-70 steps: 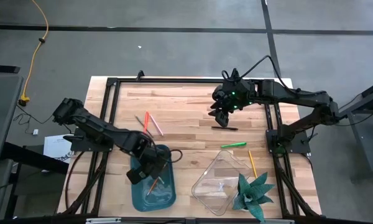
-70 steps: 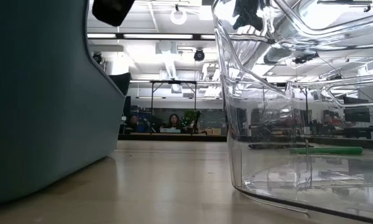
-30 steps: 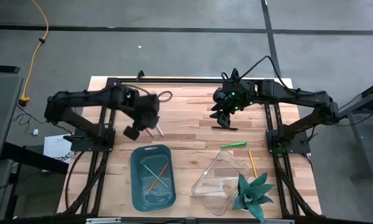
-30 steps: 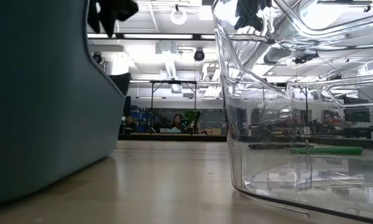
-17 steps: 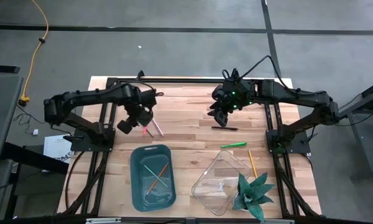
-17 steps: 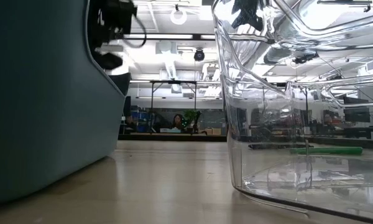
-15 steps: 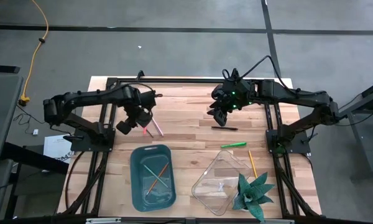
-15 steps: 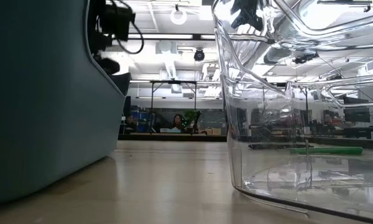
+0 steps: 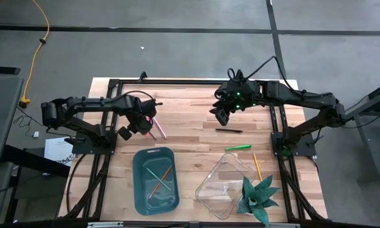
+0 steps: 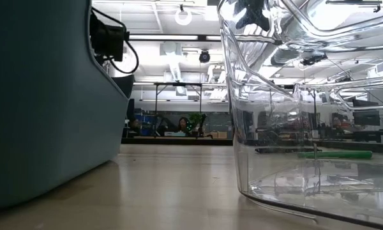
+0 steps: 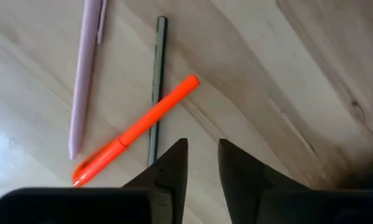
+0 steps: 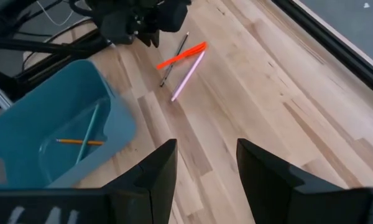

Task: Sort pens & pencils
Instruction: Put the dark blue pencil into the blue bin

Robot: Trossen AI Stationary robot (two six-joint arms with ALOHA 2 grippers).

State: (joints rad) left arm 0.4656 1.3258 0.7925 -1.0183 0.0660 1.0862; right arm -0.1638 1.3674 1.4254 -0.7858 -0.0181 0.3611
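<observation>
A red-orange pen point(image 11: 137, 129), a pink pen point(image 11: 84, 74) and a thin dark stick point(image 11: 156, 87) lie together on the table's far left. My left gripper point(image 11: 202, 163) points down just above them, near the dark stick's end. Its fingers are a narrow gap apart with nothing between them. My right gripper point(image 12: 206, 163) hangs partly open at the far right, above a black pen point(image 9: 229, 130). A green pen point(image 9: 238, 147) and a yellow pencil point(image 9: 257, 166) lie on the right. Thin pencils point(image 9: 157, 180) lie in the teal bin point(image 9: 139, 190).
A clear plastic container point(image 9: 225, 187) stands near the front right, with a spiky green plant point(image 9: 258, 197) beside it. The teal bin fills the low view's left side point(image 10: 38, 96) and the clear container point(image 10: 293, 96) its right. Bare wood lies between the two arms.
My left gripper has sunk toward the pens at the table's far left and rolled at the wrist, after leaving the place above the teal bin. My right gripper has turned a little above the black pen. The pens and pencils have kept still.
</observation>
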